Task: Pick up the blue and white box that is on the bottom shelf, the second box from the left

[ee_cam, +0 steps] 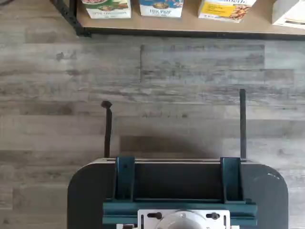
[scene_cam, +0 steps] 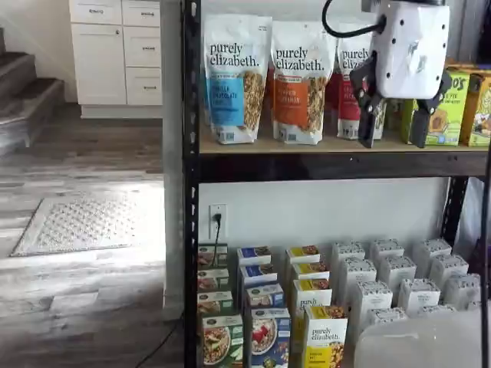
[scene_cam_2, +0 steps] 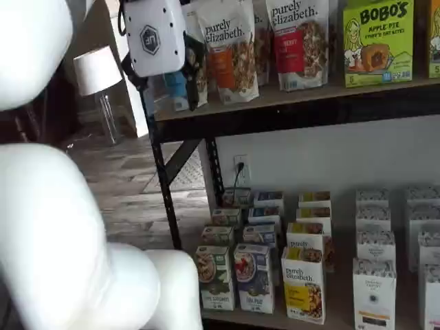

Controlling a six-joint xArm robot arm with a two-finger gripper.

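The blue and white box point(scene_cam: 269, 337) stands upright at the front of the bottom shelf point(scene_cam_2: 339, 304), between a green-and-white carton point(scene_cam: 222, 341) and a yellow-and-white carton point(scene_cam: 324, 341). It also shows as the blue and white box point(scene_cam_2: 253, 278) and, from above, as the blue and white box point(ee_cam: 161, 7). My gripper point(scene_cam: 393, 142) hangs high up in front of the wooden tier of granola bags, well above and to the right of the box. Its two black fingers stand apart with a plain gap and nothing between them. My gripper point(scene_cam_2: 166, 86) is far from the cartons here too.
Rows of white cartons point(scene_cam: 395, 287) fill the right of the bottom shelf. A black rack post point(scene_cam: 191, 184) stands at the shelf's left, with a wall socket and cable point(scene_cam: 217, 218) behind. Wood-look floor point(ee_cam: 152, 95) lies in front. The white arm point(scene_cam_2: 62, 227) covers the lower left of a shelf view.
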